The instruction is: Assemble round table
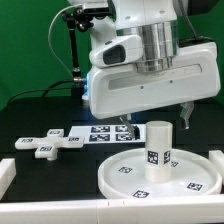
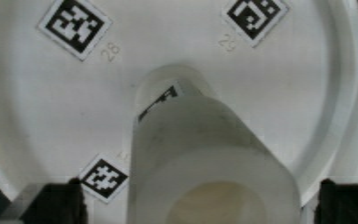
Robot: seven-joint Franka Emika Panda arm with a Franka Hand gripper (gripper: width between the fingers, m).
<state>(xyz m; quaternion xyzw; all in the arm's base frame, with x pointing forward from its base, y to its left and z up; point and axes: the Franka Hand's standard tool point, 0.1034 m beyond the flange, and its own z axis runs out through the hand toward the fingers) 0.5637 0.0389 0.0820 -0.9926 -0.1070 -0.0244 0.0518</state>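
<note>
Directly over the upright leg (image 2: 202, 150), the gripper (image 2: 202, 200) points straight down with its jaws spread wide. The wrist view shows one dark finger (image 2: 55, 200) on each side of the leg's rounded top. A strip of white disc shows between finger and leg on at least one side, so it grasps nothing. The arm (image 1: 150, 60) fills the upper middle of the exterior view. Its wrist is vertical, and its bulky white hand hangs just above and slightly behind the leg, near twelve o'clock from it.

The large round disc (image 1: 120, 180) lies flat on the black table (image 1: 40, 165) at about five o'clock in the exterior view, rim upward like a shallow tray. Inside the rim the short cylinder leg stands upright at about the disc's centre, with a square tag on the side facing the camera. More tags dot the disc's floor around it. The cross-shaped piece (image 1: 50, 143) lies flat on the table at about nine o'clock from the disc, well apart from it. The marker board (image 1: 108, 132) lies at about eleven o'clock from the disc, farther back than the cross-shaped piece and the leg.

Both views show the spread fingers and the leg's top end, which is too blurred in the wrist view to make out in detail. Only the exterior view shows the cross-shaped piece, the marker board and the arm's stance.
</note>
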